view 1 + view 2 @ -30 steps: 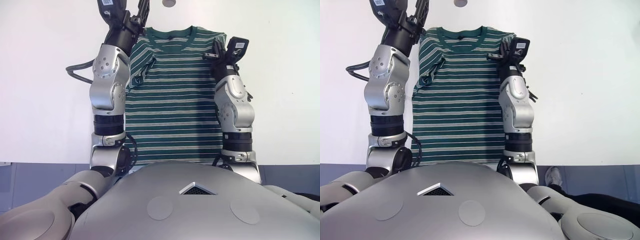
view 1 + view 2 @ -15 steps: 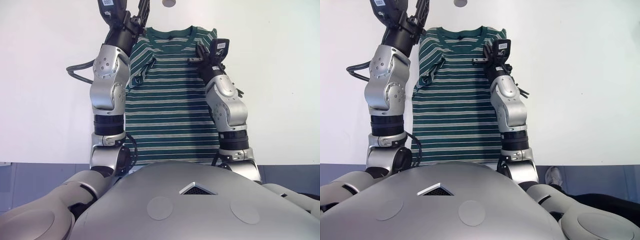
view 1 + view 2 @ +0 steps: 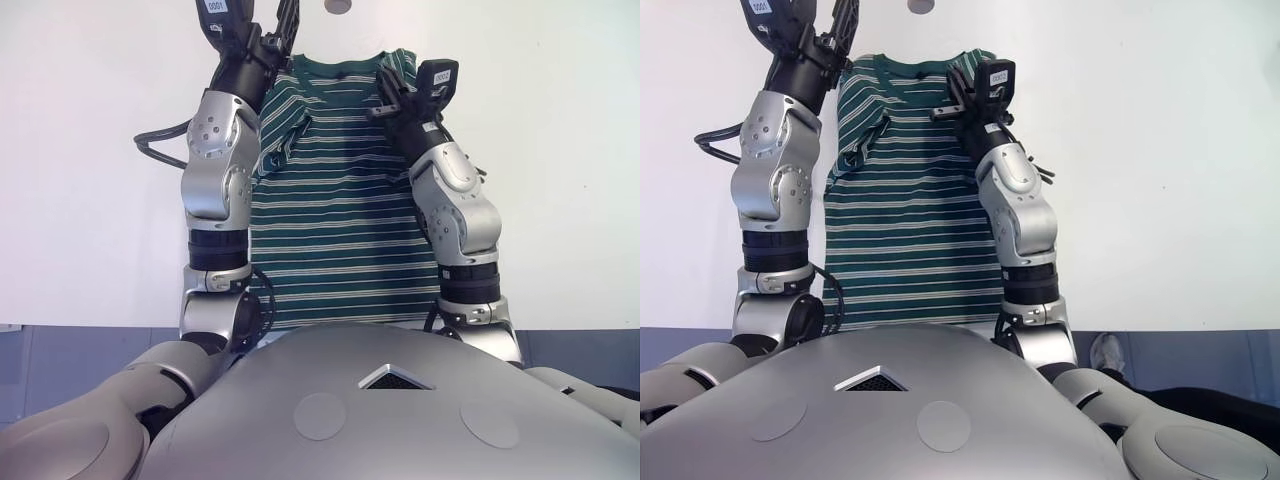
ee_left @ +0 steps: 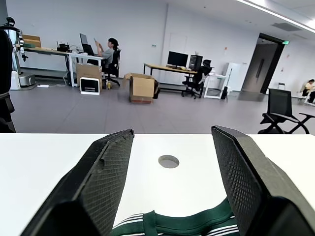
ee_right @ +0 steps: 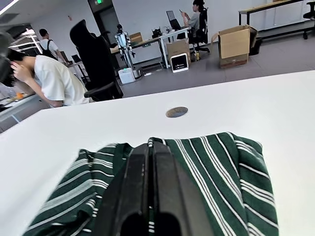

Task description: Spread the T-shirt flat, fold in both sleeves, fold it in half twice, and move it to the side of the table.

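A green T-shirt [image 3: 340, 200] with white stripes lies on the white table [image 3: 80, 200], collar at the far end. My right gripper [image 3: 390, 95] is over the shirt's upper chest, shut on the right sleeve, whose fabric [image 5: 216, 172] is drawn inward over the body. The fingers [image 5: 152, 196] are pressed together in the right wrist view. My left gripper [image 3: 285, 20] is raised beyond the shirt's left shoulder, open and holding nothing. In the left wrist view its fingers [image 4: 108, 167] stand wide apart above the collar [image 4: 192, 223]. The left sleeve lies crumpled inward beside the left arm.
A small round hole [image 3: 338, 5] marks the table just past the collar. A black cable [image 3: 155, 150] loops out from the left arm over the table. Wide bare tabletop [image 3: 570, 180] lies to either side of the shirt.
My right gripper has moved inward and farther away, dragging the right sleeve from the shirt's outer edge over the chest. The left arm has stayed where it was.
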